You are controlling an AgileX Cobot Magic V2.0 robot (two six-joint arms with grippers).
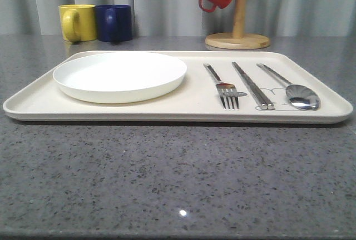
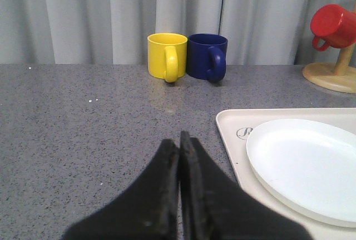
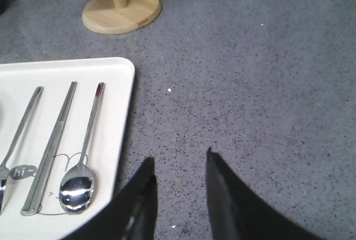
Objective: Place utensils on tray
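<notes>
Our left pincer (image 2: pixel 179 140) pressed together, right pincer (image 3: pixel 179 162) spread, both beside the tray (image 1: pixel 183 104) bearing plate (image 1: pixel 119 75), fork (image 1: pixel 222 87), chopsticks (image 1: pixel 253 87), spoon (image 1: pixel 292 88)

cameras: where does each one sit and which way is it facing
Front view: low at the table edge, looking forward across the tray with plate, fork, chopsticks, spoon; no robot parts.
Left wrist view: on the left arm, over bare table left of the tray, facing the mugs; shut left gripper at the bottom.
Right wrist view: on the right arm, right of the tray, looking down; open right gripper at the bottom.
Shared: all three see the tray and wooden stand.
</notes>
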